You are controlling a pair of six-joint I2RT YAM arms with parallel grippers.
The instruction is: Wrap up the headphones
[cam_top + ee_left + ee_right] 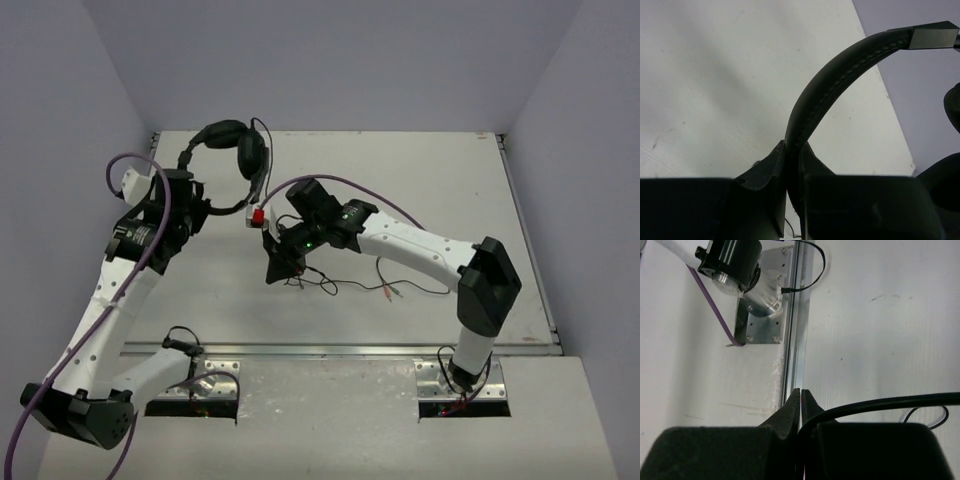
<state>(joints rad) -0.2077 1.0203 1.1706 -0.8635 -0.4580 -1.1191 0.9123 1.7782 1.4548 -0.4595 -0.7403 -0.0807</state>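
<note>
The left gripper (790, 152) is clamped tight on the stitched headband (840, 70) of the headphones (228, 140), holding them at the far left of the table (450, 180). The right gripper (801, 395) is pinched shut on their thin black cable (890, 402) — slack trails across the tabletop. A small red-and-white piece (258, 215) sits on the right arm's wrist — too small to make out what it is or read anything on it.

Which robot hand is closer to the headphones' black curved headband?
Left. The left gripper is clamped on the black curved headband; the right gripper is apart from it, pinching the thin black cable.
</note>
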